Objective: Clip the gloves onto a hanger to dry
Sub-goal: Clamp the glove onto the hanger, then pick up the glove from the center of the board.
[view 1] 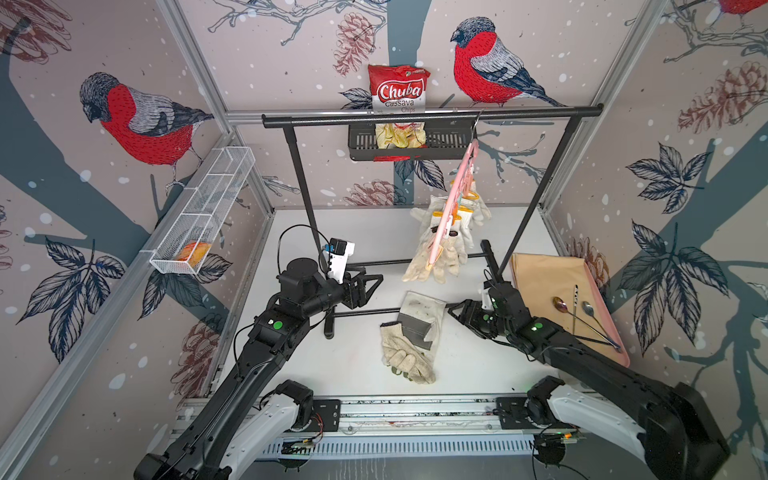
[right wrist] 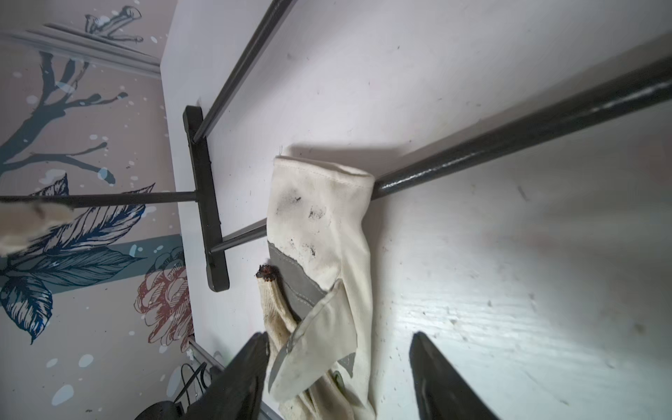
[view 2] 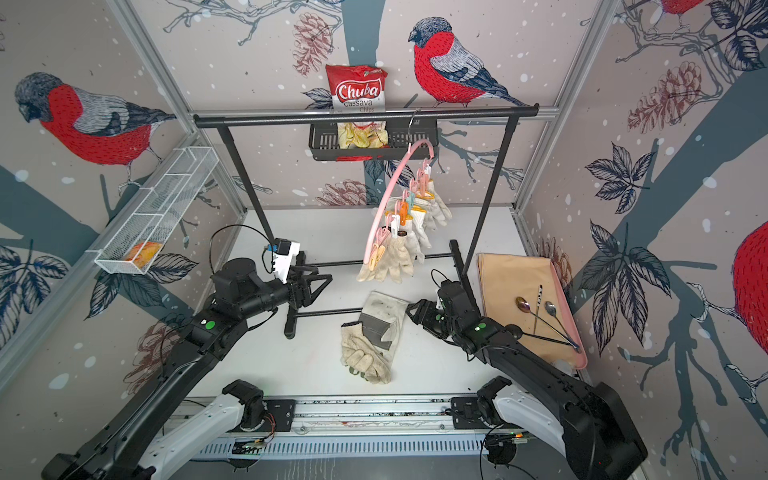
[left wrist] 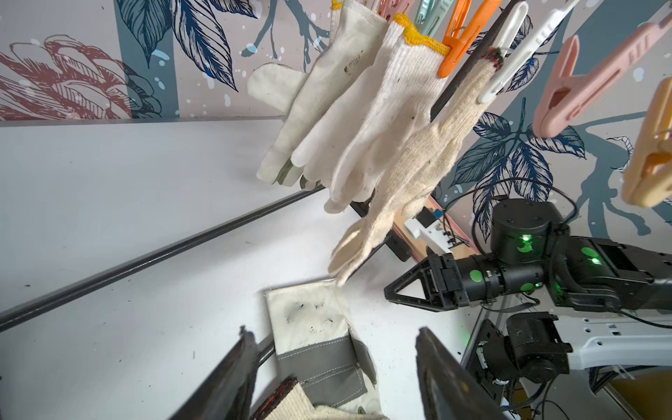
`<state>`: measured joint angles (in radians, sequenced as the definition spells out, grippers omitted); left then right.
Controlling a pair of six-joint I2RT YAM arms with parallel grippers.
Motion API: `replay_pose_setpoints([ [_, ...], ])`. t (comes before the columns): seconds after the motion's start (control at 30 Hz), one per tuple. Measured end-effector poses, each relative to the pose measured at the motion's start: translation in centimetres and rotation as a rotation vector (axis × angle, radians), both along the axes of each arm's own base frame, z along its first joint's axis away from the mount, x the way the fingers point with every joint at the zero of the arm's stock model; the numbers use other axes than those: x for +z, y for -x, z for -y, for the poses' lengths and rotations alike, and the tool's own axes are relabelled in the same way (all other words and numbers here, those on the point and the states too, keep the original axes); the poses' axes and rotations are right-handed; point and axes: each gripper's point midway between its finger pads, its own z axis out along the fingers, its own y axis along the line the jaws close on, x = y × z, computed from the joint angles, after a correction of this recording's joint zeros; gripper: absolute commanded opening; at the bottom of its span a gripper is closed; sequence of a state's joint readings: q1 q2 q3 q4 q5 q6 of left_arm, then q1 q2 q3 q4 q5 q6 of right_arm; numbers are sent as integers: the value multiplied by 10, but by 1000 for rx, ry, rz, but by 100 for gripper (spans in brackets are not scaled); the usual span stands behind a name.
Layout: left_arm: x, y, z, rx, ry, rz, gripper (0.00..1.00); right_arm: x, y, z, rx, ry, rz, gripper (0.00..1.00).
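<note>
Pastel pegs (left wrist: 571, 91) gripping gloves (left wrist: 382, 127) appear in the left wrist view, not the right's (left tool (left wrist: 332, 331), right tool (right wrist: 339, 334): wide, empty).

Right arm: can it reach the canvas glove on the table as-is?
Probably yes. The right pincer stands open beside the canvas glove, nothing between them. The cuff lies over the rack's base bar, which might hinder a low grasp.

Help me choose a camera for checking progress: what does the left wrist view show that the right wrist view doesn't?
Only left wrist: the clothespins holding the hung gloves, and the right gripper; the right wrist view catches just a blurred fingertip of them. Only right wrist: the rack's foot, where the floor rails join. Both: the canvas glove on the table, overlapping a knit glove.
</note>
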<state>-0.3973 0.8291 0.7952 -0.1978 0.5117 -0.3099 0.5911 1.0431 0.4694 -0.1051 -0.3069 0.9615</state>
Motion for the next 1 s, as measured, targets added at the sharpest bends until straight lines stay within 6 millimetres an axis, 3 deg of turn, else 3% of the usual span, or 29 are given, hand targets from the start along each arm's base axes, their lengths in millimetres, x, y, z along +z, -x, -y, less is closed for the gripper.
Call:
replay_pose_setpoints([
  [0.13, -1, 1, 3, -5, 4, -1, 68, -12, -13, -16, 64, 4, -35, 60],
  [0.3, 0, 0, 3, -2, 9, -3, 68, -43, -11, -23, 106, 41, -102, 57],
  [0.43, 3, 0, 4, -3, 12, 4, 68, -53, -15, -28, 121, 45, -109, 52],
  [0.67, 3, -3, 6, -5, 12, 4, 68, -47, -30, -44, 146, 17, -53, 29],
  [0.83, 4, -2, 6, -8, 14, 4, 67, -39, -32, -53, 165, -5, -14, 0],
  [1.0, 3, -2, 6, -6, 20, -3, 67, -15, -28, -60, 181, -27, 49, 0],
])
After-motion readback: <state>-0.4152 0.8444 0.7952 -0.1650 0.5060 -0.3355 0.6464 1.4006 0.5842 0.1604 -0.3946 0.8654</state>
